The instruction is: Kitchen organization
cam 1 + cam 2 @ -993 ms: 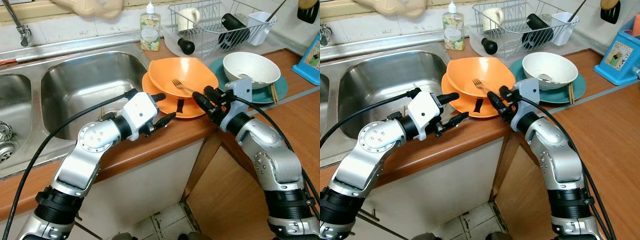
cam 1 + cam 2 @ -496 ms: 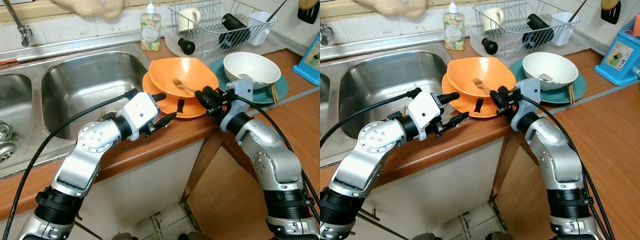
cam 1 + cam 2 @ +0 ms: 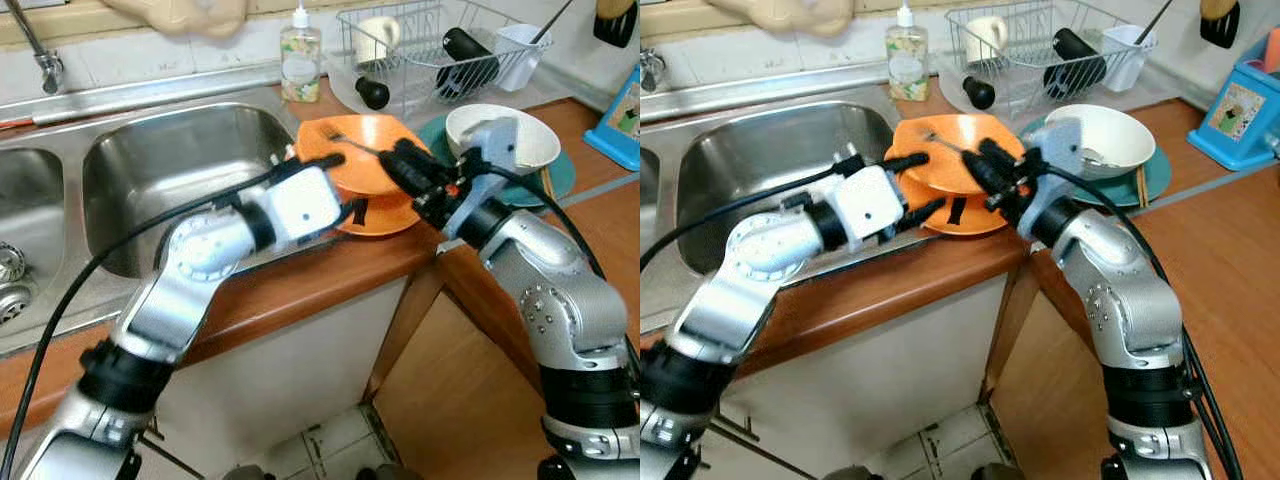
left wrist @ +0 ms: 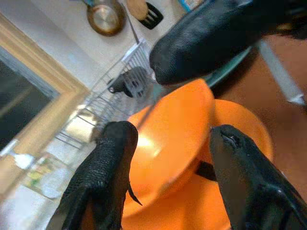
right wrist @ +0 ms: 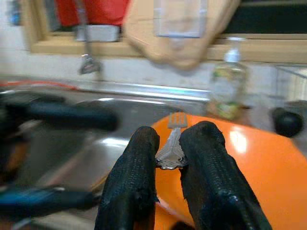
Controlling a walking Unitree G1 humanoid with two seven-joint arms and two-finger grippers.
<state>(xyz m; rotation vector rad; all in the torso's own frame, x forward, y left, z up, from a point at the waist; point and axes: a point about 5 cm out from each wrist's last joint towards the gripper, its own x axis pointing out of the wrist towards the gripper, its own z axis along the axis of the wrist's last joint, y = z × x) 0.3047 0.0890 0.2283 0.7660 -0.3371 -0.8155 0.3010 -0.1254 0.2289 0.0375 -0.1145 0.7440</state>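
— What does the fork look like, and where is it?
— Slim, silver, tines out, lifted over the orange bowl beside the sink.
— And the arms?
— The right gripper pinches the fork's handle. The left gripper, fingers spread, reaches at the bowl's rim.

Two silver arms, rounded joint housings with rings of small screws. Black cuffs near the bases — black cables looping along each. White wrist blocks. Left hand and right hand: long black textured fingers.
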